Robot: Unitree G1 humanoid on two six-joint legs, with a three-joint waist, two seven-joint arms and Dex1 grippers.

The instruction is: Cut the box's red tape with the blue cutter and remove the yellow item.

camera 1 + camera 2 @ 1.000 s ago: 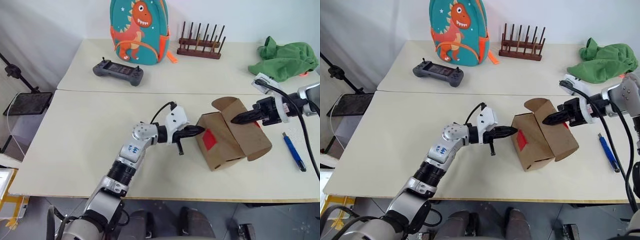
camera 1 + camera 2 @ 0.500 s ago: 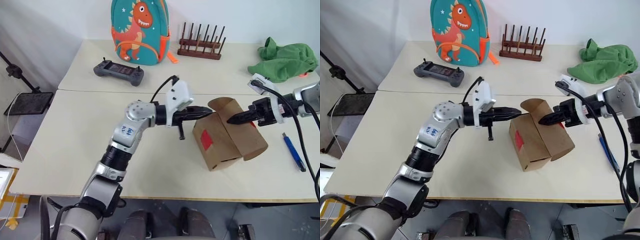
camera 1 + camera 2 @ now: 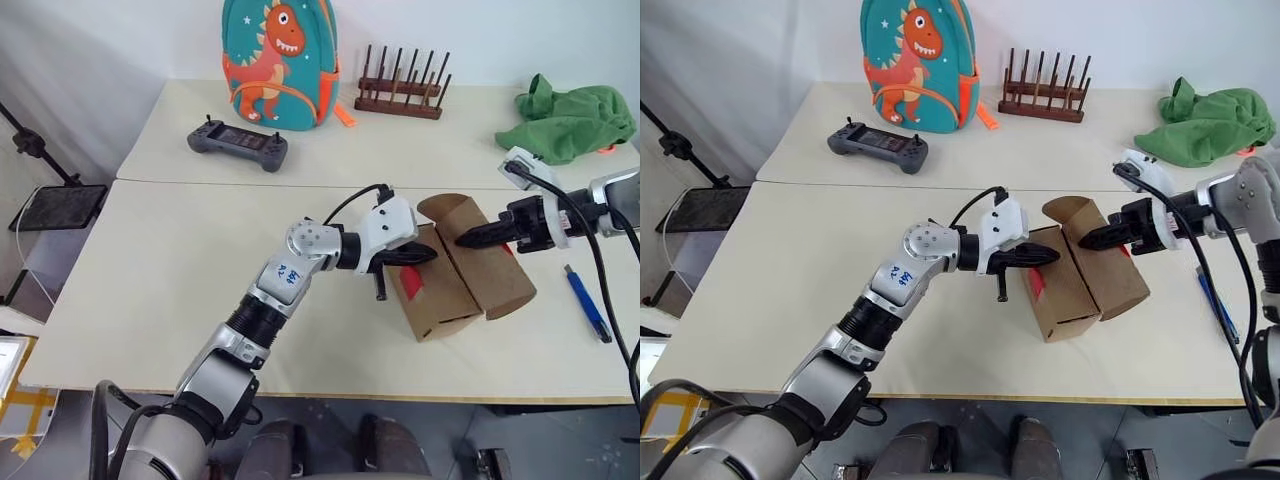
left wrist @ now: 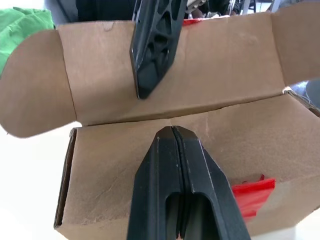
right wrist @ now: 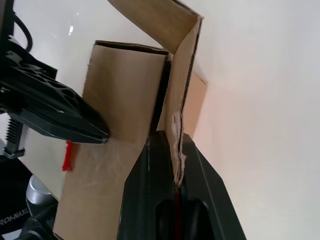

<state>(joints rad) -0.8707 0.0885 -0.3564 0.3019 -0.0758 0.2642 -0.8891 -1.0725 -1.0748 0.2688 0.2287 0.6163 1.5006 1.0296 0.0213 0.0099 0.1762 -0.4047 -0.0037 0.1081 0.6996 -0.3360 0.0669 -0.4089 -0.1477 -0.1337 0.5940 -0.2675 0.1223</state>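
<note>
The box (image 3: 470, 290) lies near the table's right side with its lid flap (image 3: 452, 210) raised. The red tape (image 3: 412, 284) shows on its side wall facing me. My left gripper (image 3: 428, 255) is shut and empty, its tips against the box's top panel (image 4: 125, 165) just above the red tape (image 4: 252, 192). From the right, my right gripper (image 3: 465, 240) is shut on the torn edge of the flap (image 5: 175, 75). The blue cutter (image 3: 588, 305) lies on the table to the right of the box. The yellow item is hidden.
A green cloth heap (image 3: 570, 118) lies at the back right. On the far table are a dinosaur backpack (image 3: 278, 62), a dark game controller (image 3: 236, 145) and a wooden rack (image 3: 400, 85). A cable (image 3: 600, 270) hangs from my right arm over the cutter.
My left gripper left the box's taped side, rose beside the flap, then came down further right onto the box's top. The right gripper kept its hold on the flap.
</note>
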